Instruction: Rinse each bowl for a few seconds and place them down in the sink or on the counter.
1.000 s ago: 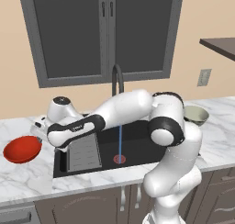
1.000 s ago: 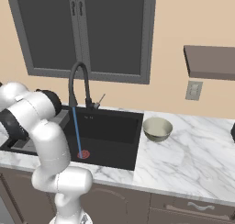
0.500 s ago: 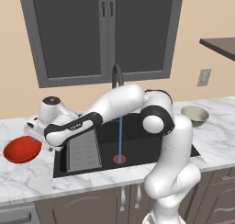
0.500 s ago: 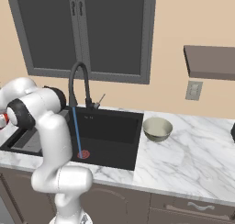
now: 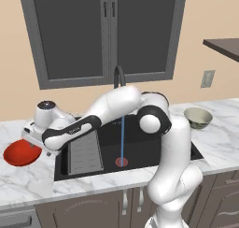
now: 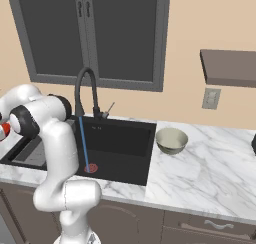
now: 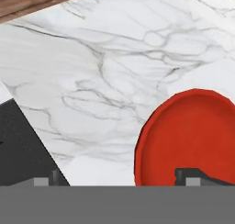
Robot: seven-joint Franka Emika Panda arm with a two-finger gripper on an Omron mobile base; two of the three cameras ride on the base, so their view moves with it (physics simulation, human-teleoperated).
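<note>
Hovering jaws spread apart | glossy round red bowl (image 7: 188, 136) | veined white marble counter (image 7: 101, 71)

— What colours do I have on my screens?
— I see a glossy red bowl (image 5: 21, 153) on white, grey-veined counter (image 5: 28, 187); black sink (image 5: 140, 152), red drain (image 5: 121, 162), grey-beige bowl (image 6: 171, 140).
</note>
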